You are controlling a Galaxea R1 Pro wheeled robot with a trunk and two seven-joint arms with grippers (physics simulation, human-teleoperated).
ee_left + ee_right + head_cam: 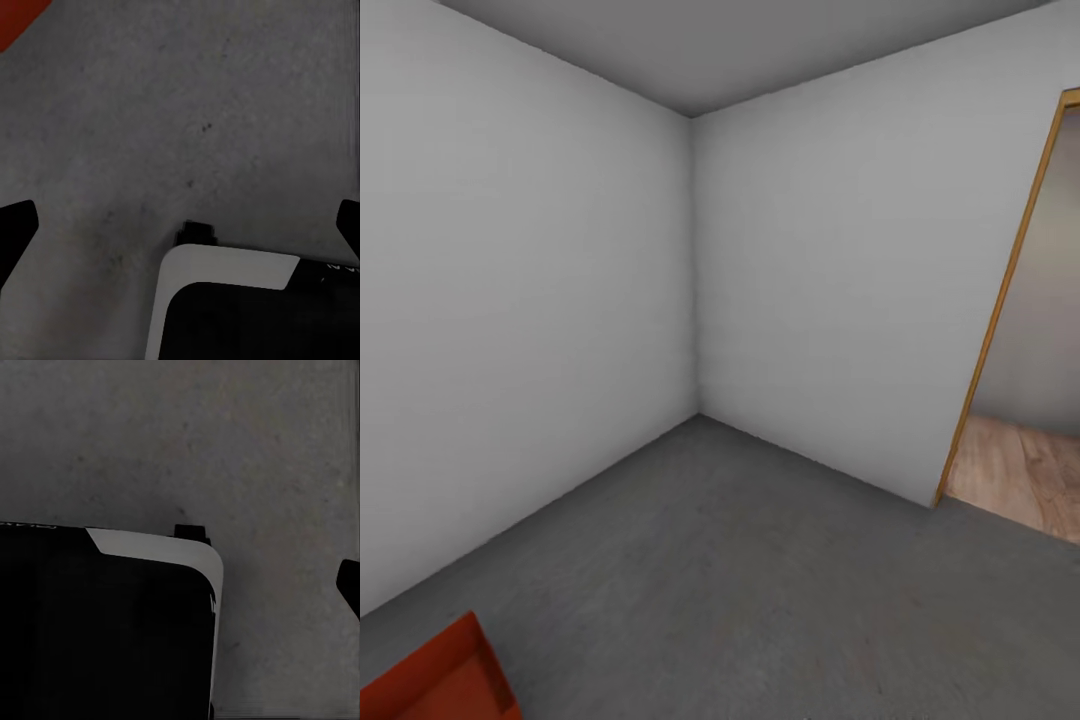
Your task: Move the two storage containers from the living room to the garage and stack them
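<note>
I am in the garage, facing a corner of plain pale grey walls [520, 300] over the dark grey concrete floor [760, 580]. A corner of one orange-red storage container [440, 680] shows at the lower left edge of the head view, low by the floor, with the rest cut off. A patch of the same orange-red container [16, 16] appears in the left wrist view. My left gripper [180, 225] hangs open over bare concrete, holding nothing. My right gripper [180, 585] is also open and empty; one dark fingertip [349, 585] shows. The second container is out of view.
A wood-framed doorway [1000, 300] opens at the right onto a light wood plank floor [1030, 475]. My white and black base [240, 307] shows below both wrists, and again as the base [112, 615] in the right wrist view.
</note>
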